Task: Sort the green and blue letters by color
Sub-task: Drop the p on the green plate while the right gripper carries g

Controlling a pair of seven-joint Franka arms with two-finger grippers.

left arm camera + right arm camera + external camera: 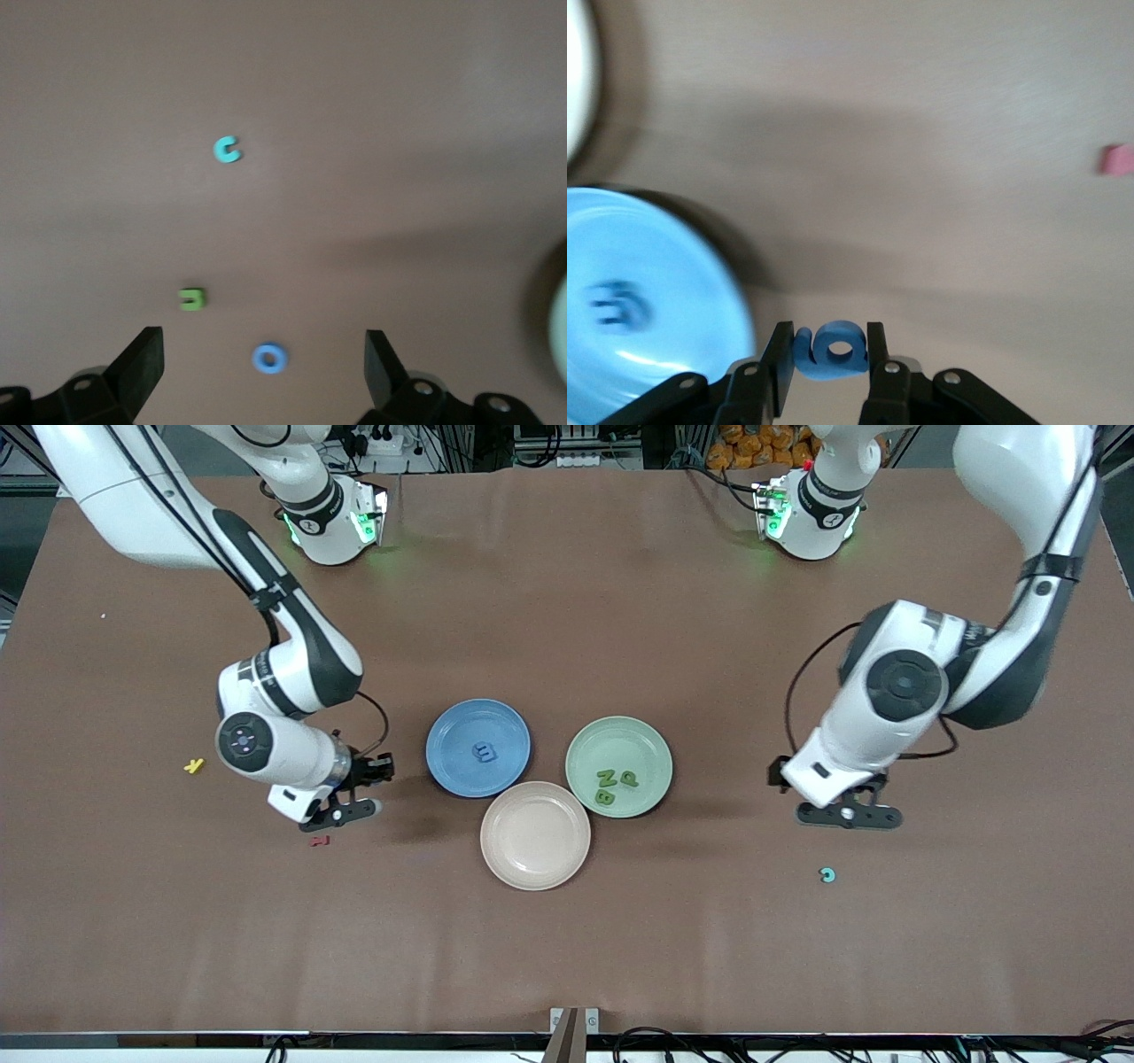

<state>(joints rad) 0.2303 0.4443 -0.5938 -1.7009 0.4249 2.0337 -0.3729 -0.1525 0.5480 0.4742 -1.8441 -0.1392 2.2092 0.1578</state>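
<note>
My right gripper [828,343] is shut on a blue letter [833,354] with a round hole. It hangs over bare table beside the blue plate [452,726], toward the right arm's end, shown as my right gripper [370,788] in the front view. A blue letter [485,752] lies in that plate. The green plate [611,735] holds three green letters [616,786]. My left gripper [264,372] stands open over a blue ring letter [269,359], with a green letter [192,299] beside it. The front view shows my left gripper [849,815] hiding both.
An empty pink plate [535,835] sits nearer the front camera, touching both other plates. A teal C [827,875] lies near my left gripper. A yellow letter [194,765] and a dark red letter [320,841] lie toward the right arm's end.
</note>
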